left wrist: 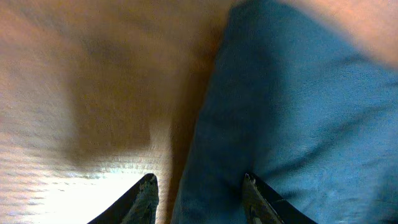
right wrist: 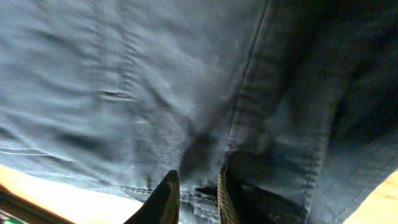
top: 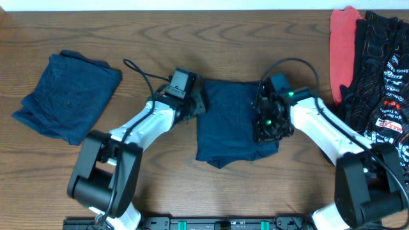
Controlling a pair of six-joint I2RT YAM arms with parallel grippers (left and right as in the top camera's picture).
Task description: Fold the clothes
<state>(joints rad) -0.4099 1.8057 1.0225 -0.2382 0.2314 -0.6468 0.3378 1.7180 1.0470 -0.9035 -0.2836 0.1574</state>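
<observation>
A navy garment [top: 233, 121] lies partly folded in the middle of a brown wooden tabletop [top: 96, 25], with 1 robot arm at each side of it. The left gripper [top: 199, 105] sits at the garment's left edge, its jaws wide apart and straddling that edge, 1 finger [left wrist: 147, 190] over bare wood and the other on the cloth. The right gripper [top: 262, 124] rests on the garment's right side, its jaws drawn close and seemingly clamped on dark fabric near a stitched seam. Well apart on the far left lies a loosely folded blue garment [top: 67, 96]. At the far right edge, a red cloth [top: 342, 45] lies beside a black printed garment [top: 383, 70].
</observation>
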